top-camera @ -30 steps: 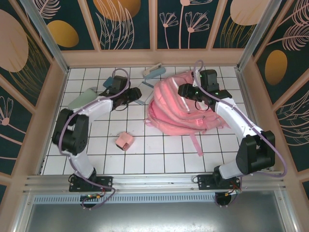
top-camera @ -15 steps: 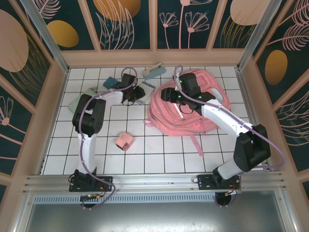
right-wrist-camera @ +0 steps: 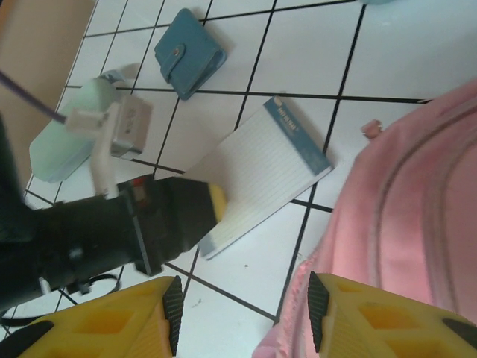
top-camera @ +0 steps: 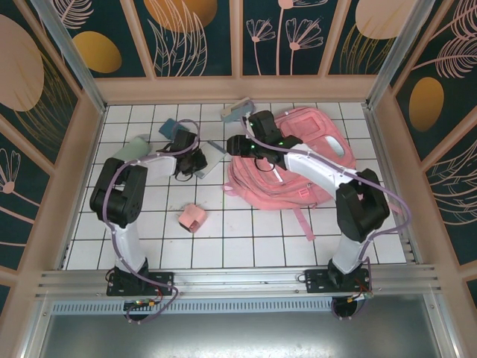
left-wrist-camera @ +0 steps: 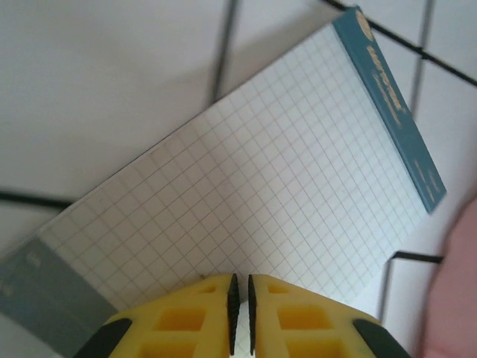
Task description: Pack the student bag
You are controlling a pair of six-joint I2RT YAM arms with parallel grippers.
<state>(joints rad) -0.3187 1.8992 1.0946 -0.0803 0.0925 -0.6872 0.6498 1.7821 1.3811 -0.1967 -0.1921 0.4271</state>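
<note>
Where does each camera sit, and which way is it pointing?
Top external: above and behind the bases, looking down on the table, left arm, right arm and student bag.
Left wrist: faces down at the notepad, left gripper shut over it.
Right wrist: looks down past the student bag's edge toward the left arm, right gripper open.
Both wrist views share the notepad.

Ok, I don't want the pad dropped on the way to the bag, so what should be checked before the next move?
1. Left end effector at the notepad edge: ok, fingers nearly together there.
2. Notepad actually gripped: cannot tell.
3. Notepad lifted: not ok, it looks flat on the tiles.
4. Right end effector open beside the student bag: ok, holding nothing.
5. Bag opening ready to receive the notepad: cannot tell.
6. Blue wallet apart from the notepad: ok.
</note>
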